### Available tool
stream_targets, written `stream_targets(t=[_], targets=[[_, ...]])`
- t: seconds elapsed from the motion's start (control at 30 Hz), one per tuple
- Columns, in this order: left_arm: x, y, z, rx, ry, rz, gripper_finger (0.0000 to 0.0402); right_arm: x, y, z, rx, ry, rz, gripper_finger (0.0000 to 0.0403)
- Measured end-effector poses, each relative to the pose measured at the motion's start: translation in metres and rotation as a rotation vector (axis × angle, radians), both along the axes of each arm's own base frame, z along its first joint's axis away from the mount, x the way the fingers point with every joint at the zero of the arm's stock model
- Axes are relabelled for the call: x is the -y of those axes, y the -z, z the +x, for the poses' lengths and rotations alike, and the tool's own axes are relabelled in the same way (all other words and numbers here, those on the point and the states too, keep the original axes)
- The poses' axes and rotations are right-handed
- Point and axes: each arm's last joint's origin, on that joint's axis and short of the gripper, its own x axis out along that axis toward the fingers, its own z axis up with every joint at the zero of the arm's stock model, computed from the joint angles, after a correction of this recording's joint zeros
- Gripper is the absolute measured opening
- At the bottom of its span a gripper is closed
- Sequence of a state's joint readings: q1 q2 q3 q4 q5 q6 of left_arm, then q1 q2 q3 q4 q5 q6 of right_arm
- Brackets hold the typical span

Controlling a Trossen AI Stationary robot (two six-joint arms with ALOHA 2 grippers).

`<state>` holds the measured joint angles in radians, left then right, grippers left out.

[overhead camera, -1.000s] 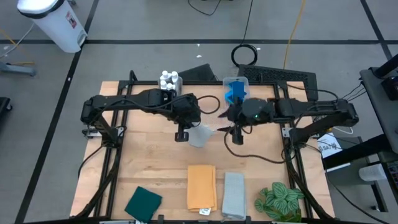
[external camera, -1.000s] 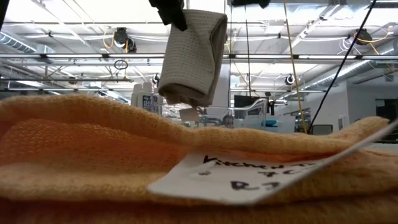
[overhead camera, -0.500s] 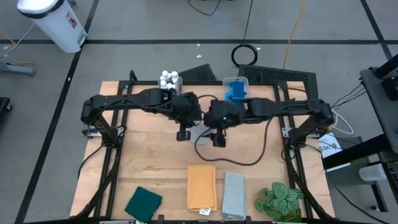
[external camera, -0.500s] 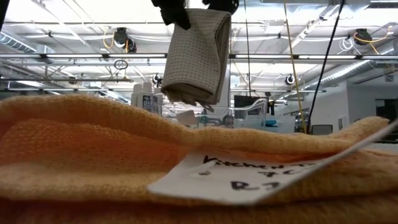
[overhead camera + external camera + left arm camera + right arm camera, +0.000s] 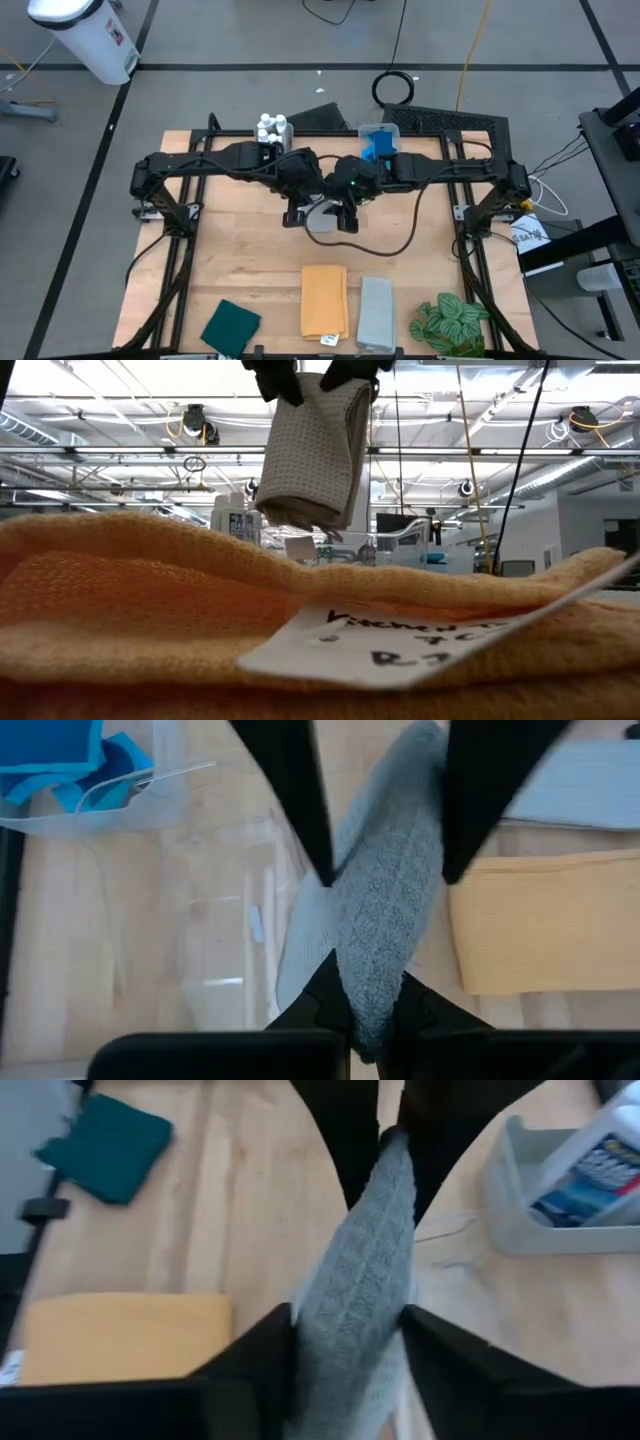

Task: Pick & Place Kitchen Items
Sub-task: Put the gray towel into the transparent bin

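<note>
On the left of the table (image 5: 240, 275), near its front edge, lies the dark green cloth (image 5: 231, 325). Further back, at the rear edge, the small white bottles (image 5: 271, 128) stand in a cluster. The left gripper (image 5: 293, 214) hangs over the middle of the table with its jaws clamped on one upper corner of a grey cloth (image 5: 321, 215), which dangles clear of the wood, folded and hanging straight down in the low view (image 5: 312, 450). Just beside it, the right gripper (image 5: 347, 218) has its jaws around the cloth's other upper corner; in the right wrist view the fabric (image 5: 365, 1270) fills the gap between both fingers (image 5: 255, 1355), but they are still closing and only the left gripper holds the cloth. Below them, near the front edge, the orange cloth (image 5: 324, 300) lies flat with a paper tag (image 5: 400, 640) on it, and a second grey cloth (image 5: 376, 313) lies just beside it. At the back sit blue sponges (image 5: 378, 146) in a clear bin (image 5: 392, 133). A green leafy plant (image 5: 450, 322) sits at the front right corner.
</note>
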<state>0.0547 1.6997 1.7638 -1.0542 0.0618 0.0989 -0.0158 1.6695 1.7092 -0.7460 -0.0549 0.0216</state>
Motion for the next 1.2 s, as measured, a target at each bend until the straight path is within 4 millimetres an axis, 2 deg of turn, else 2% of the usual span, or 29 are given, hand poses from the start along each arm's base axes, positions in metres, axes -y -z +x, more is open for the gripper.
stream_targets(t=[0.17, 0.23, 0.4, 0.6, 0.7, 0.83, 0.93, 1.07, 1.13, 1.2], targets=[[0.001, 0.000, 0.000, 0.001, 0.005, -0.020, 0.0015, 0.002, 0.000, 0.000, 0.001, -0.044, 0.048, 0.0043], [0.001, 0.000, 0.000, 0.002, -0.008, -0.031, 0.0029, 0.003, 0.000, 0.000, 0.003, -0.075, 0.074, 0.0013], [0.000, -0.007, -0.006, 0.015, -0.064, -0.019, 0.0083, 0.007, -0.002, -0.006, -0.026, -0.074, 0.146, 0.0004], [-0.002, -0.038, -0.040, 0.085, -0.152, 0.038, 0.0124, 0.024, -0.005, -0.019, -0.083, 0.060, 0.189, 0.0003], [-0.001, -0.054, -0.059, 0.131, -0.199, 0.042, 0.0134, 0.035, -0.005, -0.027, -0.121, 0.228, 0.093, 0.0002], [-0.001, -0.073, -0.087, 0.186, -0.277, 0.043, 0.0142, 0.048, -0.011, -0.054, -0.216, 0.558, -0.147, 0.0001], [0.000, -0.077, -0.097, 0.187, -0.305, 0.022, 0.0142, 0.051, -0.013, -0.069, -0.246, 0.769, -0.234, 0.0001], [0.001, -0.082, -0.105, 0.213, -0.311, 0.024, 0.0143, 0.051, -0.012, -0.068, -0.209, 0.861, -0.173, 0.0001], [0.000, -0.083, -0.106, 0.215, -0.327, 0.044, 0.0143, 0.052, -0.010, -0.055, -0.153, 0.833, -0.133, 0.0001], [-0.001, -0.081, -0.105, 0.206, -0.344, 0.067, 0.0143, 0.052, -0.012, -0.036, -0.044, 0.729, -0.058, 0.0001]])
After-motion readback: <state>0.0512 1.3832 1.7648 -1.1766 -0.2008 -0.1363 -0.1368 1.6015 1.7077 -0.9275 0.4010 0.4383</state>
